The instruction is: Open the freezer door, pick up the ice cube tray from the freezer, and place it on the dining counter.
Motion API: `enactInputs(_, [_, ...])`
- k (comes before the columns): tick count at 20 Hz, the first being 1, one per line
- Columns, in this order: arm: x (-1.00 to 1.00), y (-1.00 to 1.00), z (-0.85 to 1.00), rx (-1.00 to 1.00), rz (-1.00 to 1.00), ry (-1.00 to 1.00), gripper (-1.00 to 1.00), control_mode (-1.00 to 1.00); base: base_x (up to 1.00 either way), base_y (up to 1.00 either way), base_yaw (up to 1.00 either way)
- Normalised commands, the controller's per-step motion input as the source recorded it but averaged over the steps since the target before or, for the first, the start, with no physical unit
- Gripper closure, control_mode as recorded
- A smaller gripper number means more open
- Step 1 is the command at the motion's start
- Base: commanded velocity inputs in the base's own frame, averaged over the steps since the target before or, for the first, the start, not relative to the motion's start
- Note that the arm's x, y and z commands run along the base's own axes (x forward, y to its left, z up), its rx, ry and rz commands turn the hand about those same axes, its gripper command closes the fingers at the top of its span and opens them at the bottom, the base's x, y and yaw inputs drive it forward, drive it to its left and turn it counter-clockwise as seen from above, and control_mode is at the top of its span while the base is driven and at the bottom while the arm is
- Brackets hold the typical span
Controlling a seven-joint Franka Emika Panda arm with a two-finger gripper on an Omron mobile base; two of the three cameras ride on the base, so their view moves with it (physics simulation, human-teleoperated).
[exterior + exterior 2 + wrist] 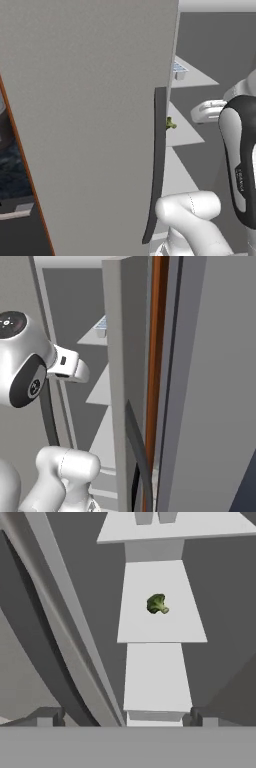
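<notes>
Left base view gives you the tray (180, 68): a pale gridded thing at the front edge of the top white shelf (200, 78) inside the freezer (90, 125), whose door already stands swung out. The claw (127, 717) sits higher than that — in the hand view its two dark fingertips (50, 717) stand wide apart with nothing between them, so it is released and empty, and it looks along the middle shelves where a small piece of broccoli (157, 604) lies near one shelf's centre. So your move turns on height: the tray lies below and deeper in than the claw, on the shelf over the broccoli's.

In the hand view the top shelf is cut by the frame edge; two pale stubs there may be part of the tray, but you cannot tell. The tray's long axis seems to run along the shelf's front edge, though only one corner of it clears the door in either base view. The dark bowed handle (157, 165) and the door edge crowd the claw's left side. You cannot see the dining counter from here.
</notes>
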Motion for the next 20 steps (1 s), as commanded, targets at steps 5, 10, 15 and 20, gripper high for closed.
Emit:
enactInputs(5, [0.0, 0.0, 0.0, 0.0, 0.0, 0.0, -1.0, 1.0, 0.59, -0.24, 0.0])
enactInputs(10, [0.03, -0.07, 0.0, 0.02, 0.0, 0.0, -1.0, -1.0, 0.17, -0.18, 0.0])
enactInputs(15, [0.18, -0.37, 0.22, 0.19, -0.09, 0.07, -1.0, -1.0, 0.0, 0.0, 0.0])
enactInputs(20, [0.22, -0.44, 0.18, 0.3, -0.26, 0.06, -1.0, -1.0, 0.0, 0.0, 0.0])
